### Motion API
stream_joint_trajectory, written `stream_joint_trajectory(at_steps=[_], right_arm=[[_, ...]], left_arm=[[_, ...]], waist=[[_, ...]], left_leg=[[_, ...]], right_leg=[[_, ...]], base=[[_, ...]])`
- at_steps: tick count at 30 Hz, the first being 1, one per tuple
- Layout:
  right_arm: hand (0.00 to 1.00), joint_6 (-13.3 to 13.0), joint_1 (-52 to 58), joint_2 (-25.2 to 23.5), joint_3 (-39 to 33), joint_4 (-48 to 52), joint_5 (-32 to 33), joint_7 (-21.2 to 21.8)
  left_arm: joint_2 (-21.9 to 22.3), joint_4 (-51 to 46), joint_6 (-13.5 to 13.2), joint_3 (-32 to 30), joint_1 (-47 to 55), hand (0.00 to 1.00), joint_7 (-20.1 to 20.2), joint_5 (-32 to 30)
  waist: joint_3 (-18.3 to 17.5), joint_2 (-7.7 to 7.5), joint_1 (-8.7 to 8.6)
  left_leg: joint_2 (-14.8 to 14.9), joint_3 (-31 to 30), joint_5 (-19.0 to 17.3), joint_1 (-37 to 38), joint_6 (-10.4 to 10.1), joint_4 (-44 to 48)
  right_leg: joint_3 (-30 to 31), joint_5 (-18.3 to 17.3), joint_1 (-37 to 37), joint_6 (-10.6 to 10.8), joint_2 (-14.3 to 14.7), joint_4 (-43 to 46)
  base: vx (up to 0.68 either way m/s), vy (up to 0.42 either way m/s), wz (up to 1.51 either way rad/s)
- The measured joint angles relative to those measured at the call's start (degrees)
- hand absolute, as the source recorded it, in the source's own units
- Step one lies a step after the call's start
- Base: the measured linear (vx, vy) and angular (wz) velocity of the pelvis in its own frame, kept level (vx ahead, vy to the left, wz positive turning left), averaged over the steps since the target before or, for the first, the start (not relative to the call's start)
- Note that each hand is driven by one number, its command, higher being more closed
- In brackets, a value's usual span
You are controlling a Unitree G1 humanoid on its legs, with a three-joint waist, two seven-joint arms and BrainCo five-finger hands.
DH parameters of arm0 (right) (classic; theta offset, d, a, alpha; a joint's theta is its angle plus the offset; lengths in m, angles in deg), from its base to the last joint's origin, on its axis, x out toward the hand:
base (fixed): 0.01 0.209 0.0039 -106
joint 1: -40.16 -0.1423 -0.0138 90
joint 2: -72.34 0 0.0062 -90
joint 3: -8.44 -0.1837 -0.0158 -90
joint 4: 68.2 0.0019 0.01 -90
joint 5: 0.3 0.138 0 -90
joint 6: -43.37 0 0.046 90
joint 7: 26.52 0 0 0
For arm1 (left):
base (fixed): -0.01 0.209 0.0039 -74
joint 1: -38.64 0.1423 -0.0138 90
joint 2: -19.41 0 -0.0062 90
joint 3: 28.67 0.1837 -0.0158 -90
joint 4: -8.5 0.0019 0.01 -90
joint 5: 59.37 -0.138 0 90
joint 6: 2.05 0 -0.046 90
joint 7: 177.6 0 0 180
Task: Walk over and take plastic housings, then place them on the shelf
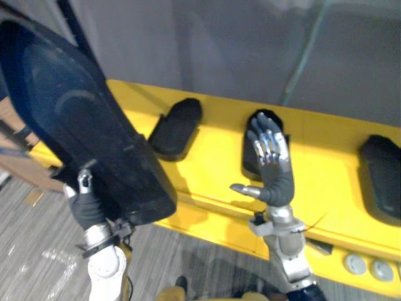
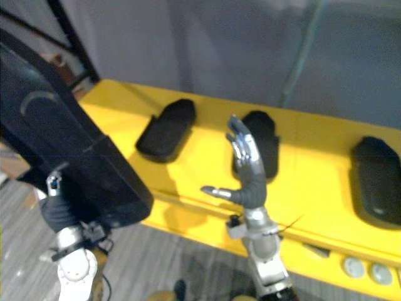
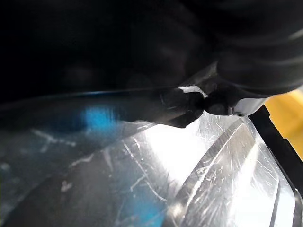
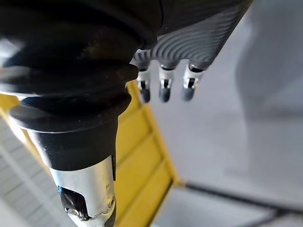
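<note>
From my remote station I saw the robot's left hand (image 1: pixel 84 204) clamped on the lower end of the held housing (image 1: pixel 75 125), a large, black, matte plastic shell with a rounded outline and a faint raised arc on its face. The thumb lay across its near side and the rest of the grip was hidden behind it. In the left wrist view the shell's inner surface looked glossy and scratched. It stood raised and tilted at the robot's left, and its lower end overlapped the front edge of the yellow shelf (image 1: pixel 213 175) in my view.

The right hand (image 1: pixel 272 166) was up over the shelf, fingers straight, thumb spread to the side, holding nothing.

Three more black shells lay on the shelf in a row: the left housing (image 1: pixel 177 127), the middle housing (image 2: pixel 266 141) partly behind the right hand, and the right housing (image 1: pixel 381 175) at the frame's edge. Bare yellow showed between each of them and along the strip in front. A grey wall (image 1: pixel 219 50) closed off the back of the shelf, and grey carpet (image 1: pixel 37 251) ran below its front edge
</note>
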Motion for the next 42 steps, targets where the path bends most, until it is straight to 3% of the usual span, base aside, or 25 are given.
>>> stream_joint_trajectory(at_steps=[1,2,7,13,16,20,23,25,31,35,38,42], right_arm=[[0.0,0.1,-0.4,0.8,-0.1,0.1,-1.6,-0.3],[0.0,0.3,-1.1,1.5,0.1,0.1,-2.9,-0.4],[0.0,0.3,-3.4,1.2,2.7,0.0,-4.6,0.2],[0.0,0.7,-2.8,2.2,3.5,-1.0,-8.1,-3.4],[0.0,3.6,-2.6,2.1,4.6,-1.0,-10.8,-6.7],[0.0,10.2,-1.8,1.9,4.8,-1.7,-14.0,-10.2],[0.0,13.2,0.2,1.8,4.6,-1.7,-14.0,-10.2],[0.0,13.7,2.2,1.7,4.1,-1.6,-14.0,-10.1],[0.0,13.2,8.5,1.8,0.2,2.0,-13.0,-9.9],[0.0,12.3,10.7,1.5,-3.4,2.4,-11.7,-12.3],[0.0,9.6,15.2,0.2,-11.0,3.6,-9.2,-12.5],[0.0,7.2,17.1,0.0,-15.7,3.6,-6.0,-12.5]], left_arm=[[0.3,0.0,-0.1,0.0,0.0,1.0,1.1,0.1],[0.5,-0.1,-0.2,-0.3,0.3,1.0,2.3,0.3],[1.7,-0.1,-0.3,-2.5,1.9,1.0,4.0,2.4],[1.6,-0.1,-2.5,-1.7,0.4,1.0,6.3,2.3],[1.5,-0.9,-2.9,-1.7,-0.4,1.0,8.1,2.3],[1.2,-1.1,-4.5,-1.1,-1.8,1.0,11.3,4.6],[1.1,-1.2,-4.5,-0.8,-1.9,1.0,12.0,6.5],[1.1,-1.2,-4.3,0.2,-1.9,1.0,12.0,6.8],[1.1,-1.3,-3.3,1.4,-1.7,1.0,12.3,6.6],[1.1,-1.6,-2.6,0.9,0.1,1.0,11.4,6.6],[1.1,-1.6,-2.6,0.6,1.5,1.0,9.7,6.6],[1.1,-1.7,-2.3,0.6,1.4,1.0,5.9,5.3]], waist=[[-0.3,0.32,-0.15],[-0.7,-0.23,0.8],[-0.8,-0.86,2.13],[-1.7,-1.05,1.58],[-2.2,-1.12,1.69],[-2.5,-1.18,2.11],[-2.6,-1.28,2.23],[-2.6,-1.29,2.11],[-2.7,-1.29,1.24],[-2.7,-1.45,-0.07],[-2.5,-1.79,-0.52],[-2.2,-1.79,-2.91]], left_leg=[[1.3,3.4,2.0,-0.7,0.6,1.2],[0.3,2.5,3.2,-0.6,-1.5,1.0],[-2.5,1.1,3.6,-0.4,-0.9,0.6],[-4.7,0.7,8.1,1.4,-0.1,-8.4],[-5.4,-0.2,8.3,0.4,0.2,-8.3],[-6.4,-1.8,8.8,-0.6,0.8,-8.1],[-6.4,-1.7,8.8,-0.4,0.9,-8.1],[-6.3,-1.6,8.8,0.2,0.9,-8.1],[-4.7,1.5,8.3,0.7,0.9,-8.4],[-2.9,4.9,8.4,0.5,0.8,-8.4],[-1.9,7.6,8.9,1.2,0.2,-8.3],[-1.4,8.9,8.8,1.9,-0.2,-8.3]], right_leg=[[-1.1,-0.4,0.7,0.3,-0.5,0.8],[-1.1,-1.6,0.6,1.3,-1.6,2.4],[-0.7,-2.6,1.7,1.5,-3.8,2.3],[-1.4,-0.6,1.5,4.4,-4.3,-1.8],[-2.7,1.3,1.9,5.4,-4.0,-3.5],[-3.3,3.0,2.7,5.1,-3.9,-6.2],[-2.9,3.4,2.8,4.7,-3.9,-6.3],[-2.8,3.5,3.4,4.5,-3.8,-6.4],[0.9,3.3,2.1,4.0,-2.6,-6.6],[5.4,3.9,0.3,3.4,-0.8,-8.1],[8.5,5.2,-0.7,3.2,0.2,-8.5],[10.0,5.7,-0.8,3.5,0.8,-8.4]], base=[[0.06,0.084,1.19],[0.07,0.113,0.98],[0.01,0.083,0.27],[-0.05,0.047,0.07],[0.04,0.016,0.16],[0.05,0.038,0.22],[0.01,0.013,0.03],[-0.03,-0.005,-0.05],[-0.09,-0.015,-0.25],[-0.09,-0.022,-0.47],[0.03,-0.033,-0.46],[0.03,-0.013,-0.19]])
